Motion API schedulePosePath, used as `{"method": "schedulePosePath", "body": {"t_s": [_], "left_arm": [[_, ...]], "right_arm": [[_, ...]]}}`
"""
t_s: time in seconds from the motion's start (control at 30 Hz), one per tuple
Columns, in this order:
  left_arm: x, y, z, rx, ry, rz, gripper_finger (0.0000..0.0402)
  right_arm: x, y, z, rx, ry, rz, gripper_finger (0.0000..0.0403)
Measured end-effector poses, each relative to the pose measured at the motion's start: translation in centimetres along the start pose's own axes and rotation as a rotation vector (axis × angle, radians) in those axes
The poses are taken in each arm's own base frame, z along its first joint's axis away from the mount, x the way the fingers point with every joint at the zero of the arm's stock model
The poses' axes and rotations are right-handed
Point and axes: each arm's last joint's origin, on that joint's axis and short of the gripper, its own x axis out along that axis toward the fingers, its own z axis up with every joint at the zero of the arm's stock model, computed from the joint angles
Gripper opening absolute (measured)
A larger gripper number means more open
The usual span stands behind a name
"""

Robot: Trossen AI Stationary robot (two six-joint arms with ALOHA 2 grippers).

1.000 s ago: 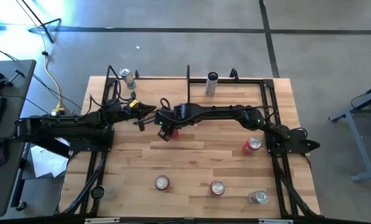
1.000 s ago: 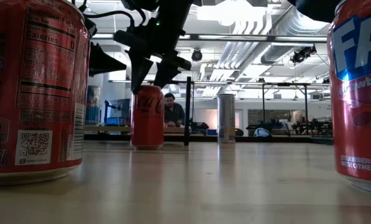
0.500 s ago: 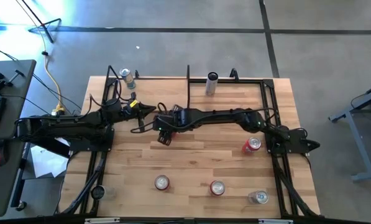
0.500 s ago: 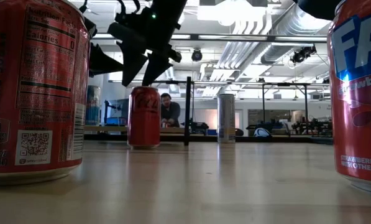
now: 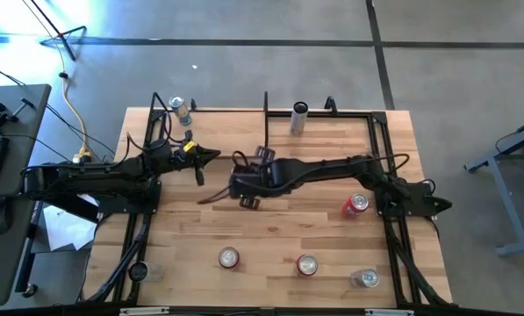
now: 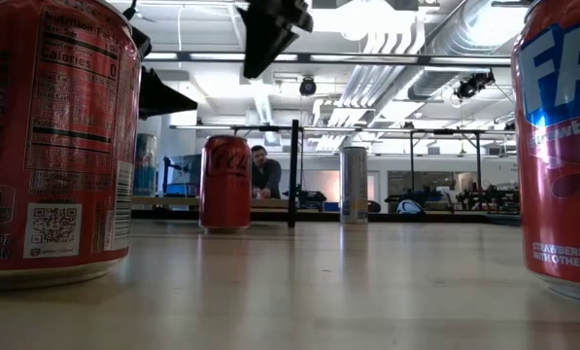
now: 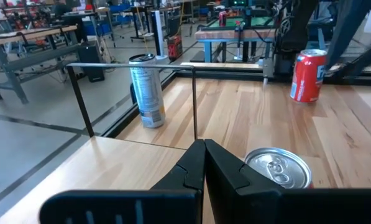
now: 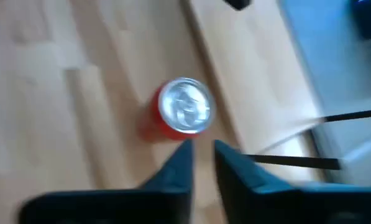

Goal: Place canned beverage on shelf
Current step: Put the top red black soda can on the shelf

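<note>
Two grippers show, and both hold nothing; the right gripper (image 8: pixel 202 149) hangs high over the red can (image 8: pixel 184 109), not touching it; its fingers (image 8: pixel 176 165) are nearly together, with only a thin gap between them; the red can stands upright on the table (image 8: pixel 61 93), just beside the edge of the shelf (image 8: pixel 253 68), not on it; the left gripper (image 7: pixel 204 149) waits near the shelf, fingers pressed tight together; a can top (image 7: pixel 277 167) shows just beside it.
</note>
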Motion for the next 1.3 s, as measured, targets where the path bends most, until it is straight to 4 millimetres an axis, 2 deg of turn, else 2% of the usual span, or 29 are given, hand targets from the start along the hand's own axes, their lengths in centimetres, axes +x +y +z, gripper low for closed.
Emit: {"method": "schedulePosePath", "body": {"t_s": [0.03,0.17,0.27,0.37,0.53,0.73,0.87,1.07,1.17,1.3], "left_arm": [[0.0,0.0,0.0,-0.002,0.000,-0.001,0.0000],[0.1,0.0,0.3,-0.022,-0.012,-0.007,0.0000],[0.2,0.1,1.2,-0.038,-0.031,-0.012,0.0000],[0.4,0.0,1.8,-0.036,0.001,-0.021,0.0000],[0.7,-0.2,3.3,-0.009,0.087,-0.043,0.0000],[1.6,-0.6,6.0,0.003,0.290,-0.084,0.0000],[2.7,-1.0,7.8,-0.023,0.495,-0.103,0.0000],[5.1,-1.9,10.7,-0.020,0.697,-0.142,0.0016],[6.2,-2.7,12.1,-0.017,0.819,-0.162,0.0049],[8.0,-4.0,13.4,-0.046,0.938,-0.165,0.0117]], "right_arm": [[0.3,0.3,-0.3,-0.018,0.012,-0.023,0.0013],[2.6,1.7,-2.4,-0.047,0.098,0.000,0.0014],[3.6,1.8,-4.0,-0.020,0.064,0.008,0.0003],[2.7,1.0,-5.7,0.047,-0.030,0.050,0.0002],[1.5,-0.5,-10.2,0.134,-0.205,0.191,0.0000],[2.0,-3.5,-15.1,0.207,-0.378,0.207,0.0000],[2.2,-5.0,-17.3,0.229,-0.451,0.192,0.0000],[1.8,-6.0,-19.2,0.186,-0.477,0.176,0.0000],[1.6,-6.1,-19.4,0.154,-0.481,0.173,0.0000],[1.5,-6.1,-19.3,0.088,-0.495,0.180,0.0000]]}}
